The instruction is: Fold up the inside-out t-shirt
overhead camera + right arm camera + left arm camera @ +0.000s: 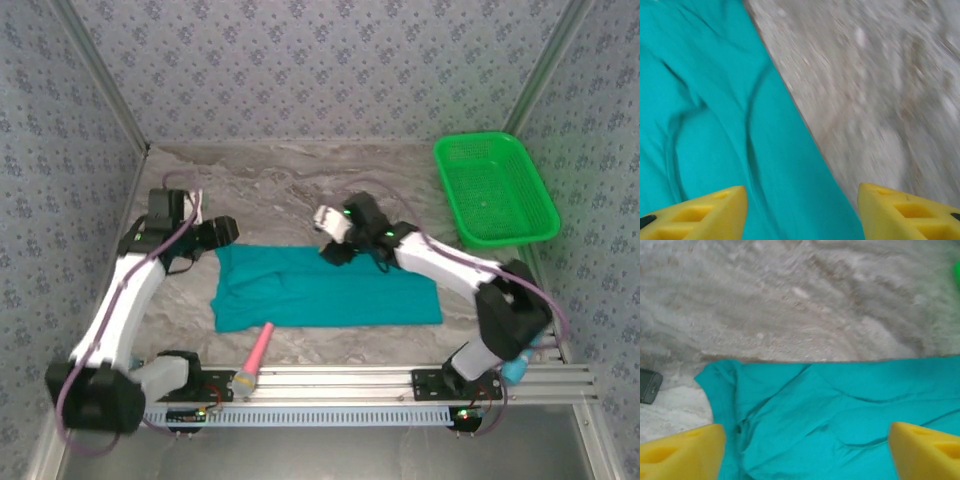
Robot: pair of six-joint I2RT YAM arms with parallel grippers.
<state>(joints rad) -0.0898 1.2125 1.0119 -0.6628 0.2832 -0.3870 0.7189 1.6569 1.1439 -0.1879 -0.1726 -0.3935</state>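
T-shirt [325,290] is lying long axis left-to-right. You are seeing left gripper [222,232] over its far-left corner, right gripper [335,248] over its far edge; both jaws are standing apart, empty.

The teal t-shirt [320,290] lies flat and creased, folded into a wide rectangle with a bunched left end, nearer than and left of the green basket [495,195], apart from it.

Top cam high, near side, faces down, wrist cams close over t-shirt [840,410], shared w/ top
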